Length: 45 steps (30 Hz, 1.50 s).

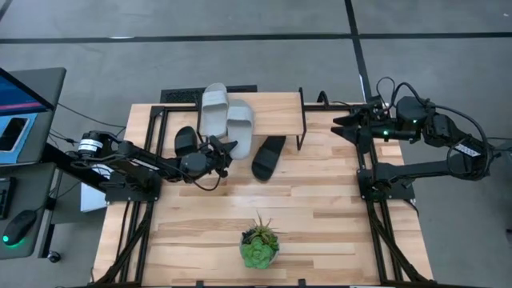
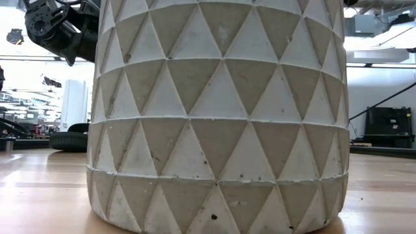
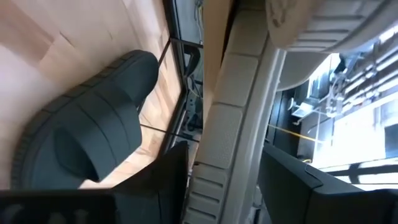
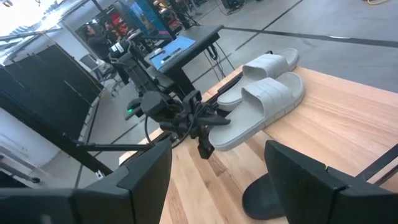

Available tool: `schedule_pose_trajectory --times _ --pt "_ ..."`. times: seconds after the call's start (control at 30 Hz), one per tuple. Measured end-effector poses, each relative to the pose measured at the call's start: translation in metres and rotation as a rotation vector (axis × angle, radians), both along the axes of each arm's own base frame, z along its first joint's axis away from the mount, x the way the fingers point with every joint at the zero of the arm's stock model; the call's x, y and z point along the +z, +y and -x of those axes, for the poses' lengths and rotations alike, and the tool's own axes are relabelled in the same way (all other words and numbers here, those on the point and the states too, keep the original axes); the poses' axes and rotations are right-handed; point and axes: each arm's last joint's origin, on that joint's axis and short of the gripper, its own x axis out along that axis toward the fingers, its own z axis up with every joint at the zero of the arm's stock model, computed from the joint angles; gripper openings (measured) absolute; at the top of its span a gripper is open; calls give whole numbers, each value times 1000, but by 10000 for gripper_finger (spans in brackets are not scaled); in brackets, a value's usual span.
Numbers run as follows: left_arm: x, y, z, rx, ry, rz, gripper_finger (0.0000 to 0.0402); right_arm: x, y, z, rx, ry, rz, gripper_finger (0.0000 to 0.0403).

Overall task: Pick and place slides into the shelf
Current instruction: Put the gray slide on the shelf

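Two light grey slides (image 1: 214, 108) (image 1: 241, 122) lie side by side on the shelf's (image 1: 280, 108) plank top. The right one's near end sticks out past the plank edge, and my left gripper (image 1: 227, 150) is shut on it. One black slide (image 1: 269, 157) lies on the table, its far end at the shelf's front. Another black slide (image 1: 186, 142) lies on the table by my left arm. My right gripper (image 1: 340, 124) hangs open and high at the shelf's right end. My left gripper pinches the grey slide's near end (image 3: 224, 180) between its two fingers (image 3: 161, 180), about level and coming from the table's left. The slide runs away from the fingers edge-on, ridged underside (image 3: 230, 118) showing. Its far part rests on the shelf top (image 4: 273, 93) beside the other grey slide.
A green plant in a faceted grey pot (image 1: 260, 244) stands near the table's front edge and fills the low view (image 2: 221, 117). The shelf's black wire legs (image 1: 302, 120) stand at its right end. A desk with a screen (image 1: 20, 104) is off the table's left.
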Motion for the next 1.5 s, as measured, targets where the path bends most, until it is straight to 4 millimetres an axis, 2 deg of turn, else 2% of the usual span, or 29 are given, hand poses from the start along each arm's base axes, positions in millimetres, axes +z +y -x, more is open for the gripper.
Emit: schedule_pose_trajectory --times 0.7,1.5 --pt "4 0 1 -30 105 -156 167 -1 0 0 9 8 -4 249" --pt "-4 -1 2 -65 189 -156 167 -1 0 0 9 13 -5 249"
